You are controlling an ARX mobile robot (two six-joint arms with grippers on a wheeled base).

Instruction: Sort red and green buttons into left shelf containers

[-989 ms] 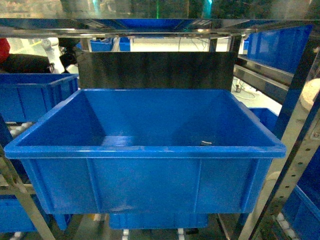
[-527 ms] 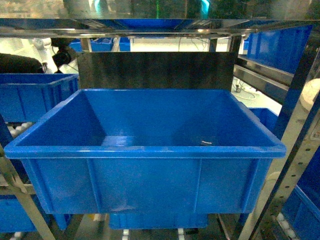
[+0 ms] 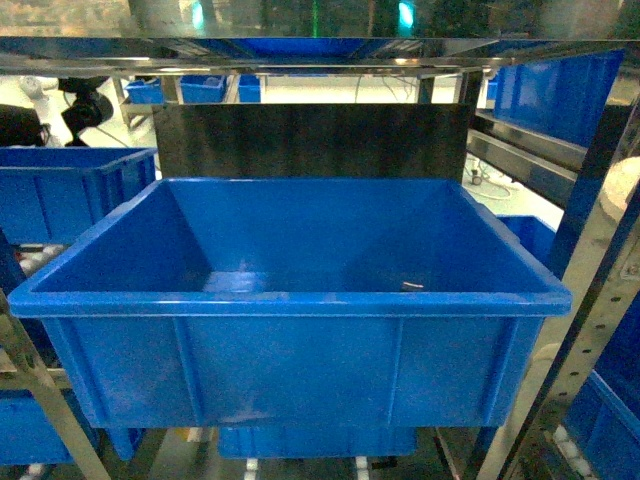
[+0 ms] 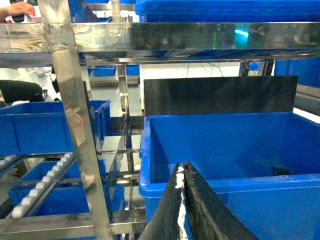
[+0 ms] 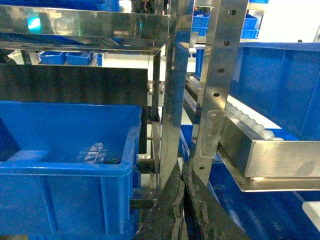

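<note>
Currently, going left to right: a smaller blue bin (image 3: 70,190) is seen at the far left on the neighbouring shelf rack. The large blue bin (image 3: 290,300) fills the middle of the head view, backed by a dark panel (image 3: 310,140). A small dark object (image 3: 412,286) lies on the bin floor near the front right corner; too small to be identified. No button can be made out.

Neither gripper is seen in the head view. In the left wrist view the left gripper (image 4: 183,172) is pressed together, nothing pinched, just in front of the bin's front rim. In the right wrist view the right gripper (image 5: 184,176) is likewise closed with nothing held, right of the bin, below a steel shelf post (image 5: 175,95).
</note>
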